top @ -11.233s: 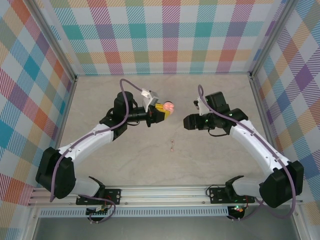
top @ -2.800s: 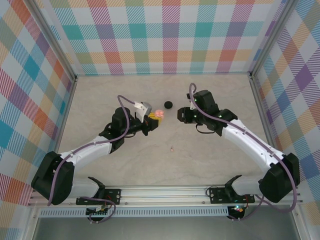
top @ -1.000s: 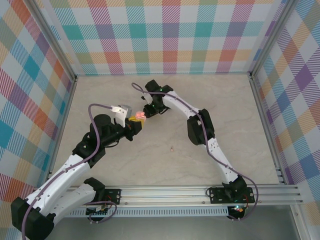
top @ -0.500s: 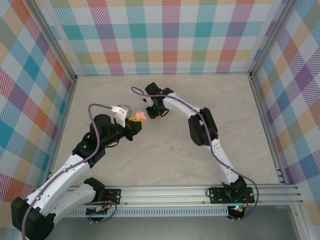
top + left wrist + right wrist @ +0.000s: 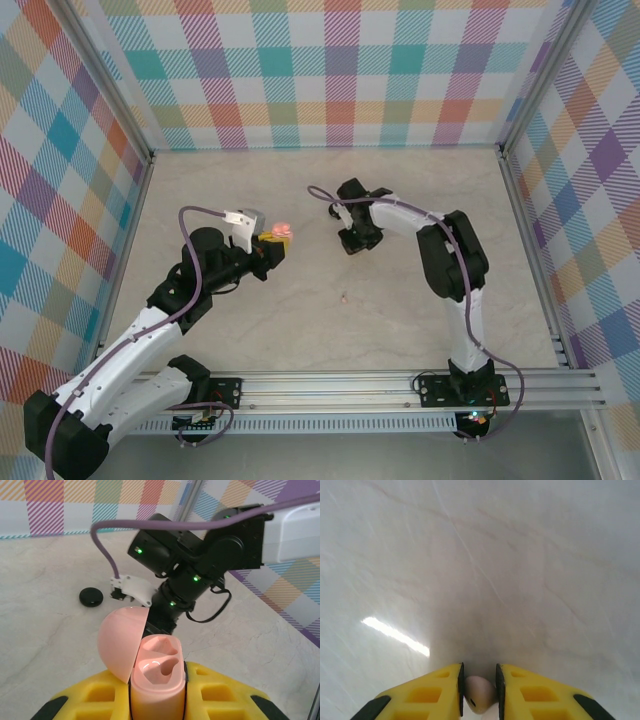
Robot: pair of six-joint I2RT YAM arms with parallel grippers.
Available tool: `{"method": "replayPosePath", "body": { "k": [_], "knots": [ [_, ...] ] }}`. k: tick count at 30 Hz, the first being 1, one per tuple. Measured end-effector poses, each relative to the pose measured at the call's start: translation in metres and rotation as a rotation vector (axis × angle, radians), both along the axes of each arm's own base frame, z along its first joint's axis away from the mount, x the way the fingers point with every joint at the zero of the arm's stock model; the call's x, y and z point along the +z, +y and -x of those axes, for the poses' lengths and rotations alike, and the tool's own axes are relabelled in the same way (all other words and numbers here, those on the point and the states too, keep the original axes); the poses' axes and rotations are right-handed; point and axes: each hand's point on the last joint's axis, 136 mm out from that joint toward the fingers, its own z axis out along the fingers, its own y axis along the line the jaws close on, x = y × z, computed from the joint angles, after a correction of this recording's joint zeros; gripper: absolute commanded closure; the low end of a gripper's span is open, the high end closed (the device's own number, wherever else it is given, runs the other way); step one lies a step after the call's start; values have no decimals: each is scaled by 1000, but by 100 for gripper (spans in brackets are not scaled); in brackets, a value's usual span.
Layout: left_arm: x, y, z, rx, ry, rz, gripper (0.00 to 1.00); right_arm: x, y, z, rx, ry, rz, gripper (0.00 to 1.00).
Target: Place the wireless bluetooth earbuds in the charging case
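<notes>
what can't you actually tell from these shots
Pale earbud in the right gripper: right wrist view, bottom edge cuts it off.
Charging case base: left wrist view, the left gripper covers it.
Pink speck on table: top view, too small to identify.

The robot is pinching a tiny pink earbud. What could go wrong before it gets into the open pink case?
1. The pale pink earbud sits just near the fingertips of the right gripper, so it might slip out and drop.
2. The pink charging case in the left gripper has small wells, and its open lid stands beside them; the earbud could miss or bump the lid.
</notes>
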Motion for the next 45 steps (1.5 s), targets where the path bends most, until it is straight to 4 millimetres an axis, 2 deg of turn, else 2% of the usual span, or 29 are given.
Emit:
{"method": "replayPosePath", "body": {
  "k": [4,10,21,28,37,45],
  "knots": [
    [1,-1,0,0,0,8,86,-1,-16,11,-15,9,13,69],
    [0,-1,-1,0,4,7,86,0,-20,16,-66,31,15,57],
    [-3,-2,-3,-1,12,3,86,2,-32,37,-237,141,56,58],
    [-3,-4,-4,-5,9,6,86,1,-25,31,-292,161,40,58],
    [-2,-4,-4,-7,9,10,87,9,-11,9,-357,135,4,61],
    [-2,-4,-4,-7,9,10,87,3,-16,14,-370,169,42,61]
  ]
}}
